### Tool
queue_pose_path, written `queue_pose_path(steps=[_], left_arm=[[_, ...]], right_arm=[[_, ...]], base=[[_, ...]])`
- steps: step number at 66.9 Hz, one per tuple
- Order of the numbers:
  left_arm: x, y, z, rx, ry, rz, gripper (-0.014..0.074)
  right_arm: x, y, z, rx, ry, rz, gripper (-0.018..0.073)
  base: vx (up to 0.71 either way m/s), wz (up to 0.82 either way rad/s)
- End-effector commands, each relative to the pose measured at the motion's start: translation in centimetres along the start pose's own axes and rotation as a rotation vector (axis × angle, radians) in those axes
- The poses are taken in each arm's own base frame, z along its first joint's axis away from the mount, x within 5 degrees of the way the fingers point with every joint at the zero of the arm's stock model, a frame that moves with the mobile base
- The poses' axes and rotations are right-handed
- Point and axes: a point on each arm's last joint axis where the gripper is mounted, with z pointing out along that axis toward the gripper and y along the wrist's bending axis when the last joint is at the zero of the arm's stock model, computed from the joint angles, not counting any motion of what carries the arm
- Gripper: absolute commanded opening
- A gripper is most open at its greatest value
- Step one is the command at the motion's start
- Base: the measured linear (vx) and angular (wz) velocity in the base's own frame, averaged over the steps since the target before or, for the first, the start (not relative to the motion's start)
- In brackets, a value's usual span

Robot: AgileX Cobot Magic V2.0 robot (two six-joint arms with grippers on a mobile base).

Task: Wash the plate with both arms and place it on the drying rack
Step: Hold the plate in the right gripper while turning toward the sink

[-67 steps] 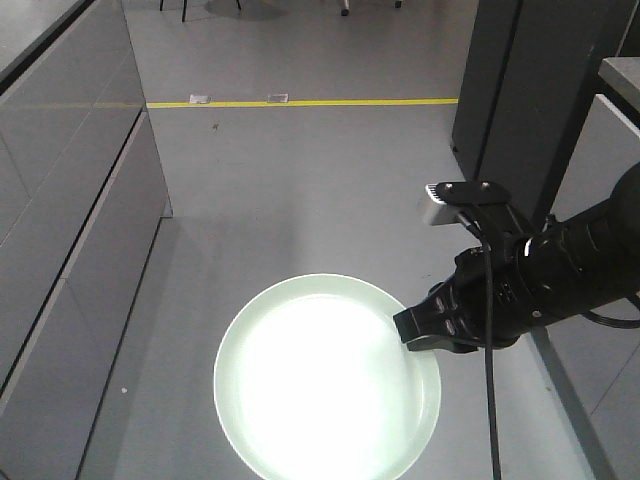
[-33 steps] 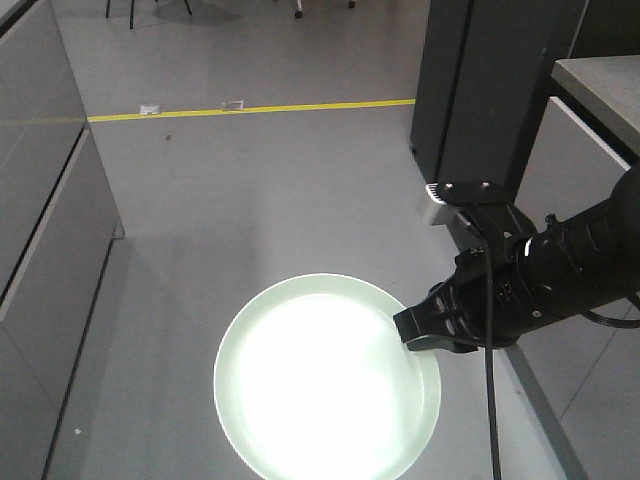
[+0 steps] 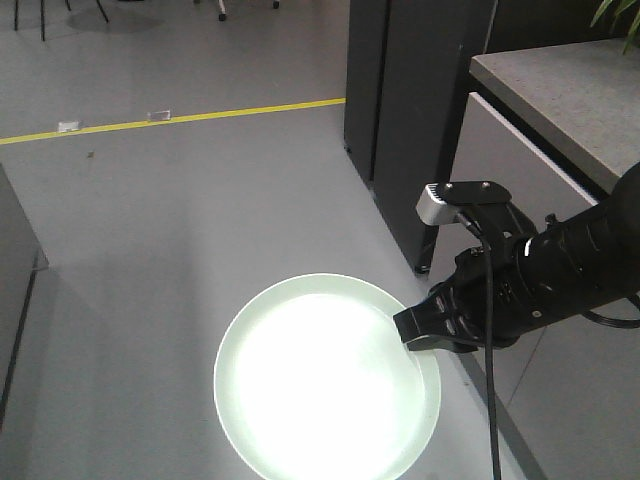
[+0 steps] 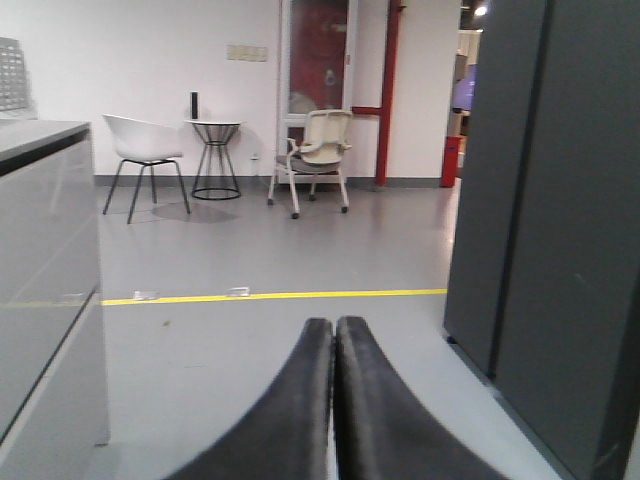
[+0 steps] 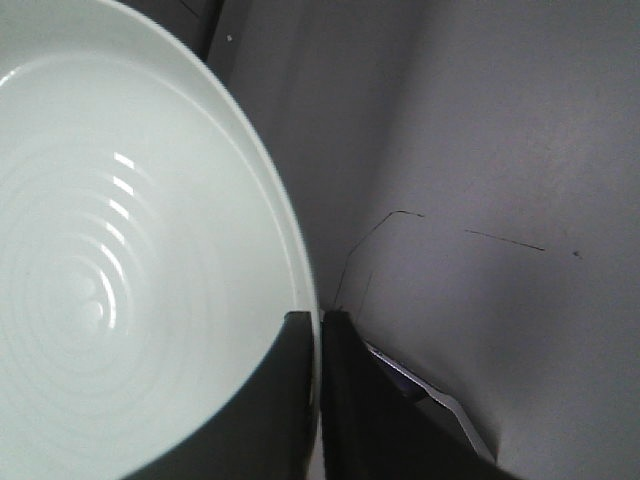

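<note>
Right wrist-mounted view: the right gripper (image 5: 318,328) has its two black fingers pinched narrowly on the rim of the plate (image 5: 120,250), one finger lying over the inner face and the other outside the edge. The exterior view shows the same grip from above. The right gripper (image 3: 425,330) bites the plate (image 3: 320,390) at its right edge, with the grey camera box (image 3: 445,200) above the wrist and a black cable (image 3: 490,390) hanging down past it. The plate is carried face up and roughly level in the air over the grey floor (image 3: 200,220), and nothing else supports it.

The left gripper (image 4: 334,325) has its fingers pressed together on nothing, pointing out over the floor toward a yellow line (image 4: 280,295), with chairs (image 4: 315,150) far behind.

The plate looks stiff and glossy, probably brittle, and slick where water meets the glaze. Held by one edge alone, its weight levers against the fingers, so a jolt could twist it out. The low raised rim is the only real purchase, and I judge the best second hold to be the opposite rim, taken by the left gripper.

A dark cabinet (image 3: 420,120) and a counter (image 3: 560,90) stand to the right. The drying rack shows in no view.
</note>
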Motion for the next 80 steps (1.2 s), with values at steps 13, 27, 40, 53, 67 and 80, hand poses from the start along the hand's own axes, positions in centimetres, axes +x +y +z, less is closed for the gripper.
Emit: queue_pose_path(steps=[13,27,40,53,67,80], left_arm=[[-1.69,-0.10,-0.26,0.008,-0.116,0.000,-0.0006],[-1.69,-0.10,-0.26,0.008,-0.116,0.000,-0.0006],[-1.69,-0.10,-0.26,0.008,-0.116,0.000,-0.0006],[-1.69,-0.10,-0.26,0.008,-0.116,0.000,-0.0006],[-1.69,-0.10,-0.26,0.008,-0.116,0.000,-0.0006],[-1.69,-0.10,-0.26,0.008,-0.116,0.000,-0.0006]], right_arm=[[-0.78,0.73,-1.48,-0.017,-0.087,-0.008,-0.0001],[-0.78,0.73,-1.48,-0.017,-0.087,-0.008,-0.0001],[-0.78,0.73,-1.48,-0.017,-0.087,-0.008,-0.0001],[-0.78,0.73,-1.48,-0.017,-0.087,-0.008,-0.0001],[-0.75,0.74,-1.48,-0.018,-0.084,-0.007,-0.0001],[-0.75,0.74,-1.48,-0.018,-0.084,-0.007,-0.0001]], base=[[0.08,-0.30],[0.08,-0.31],[0.08,-0.30],[0.08,-0.31],[0.08,-0.32],[0.10,-0.25]])
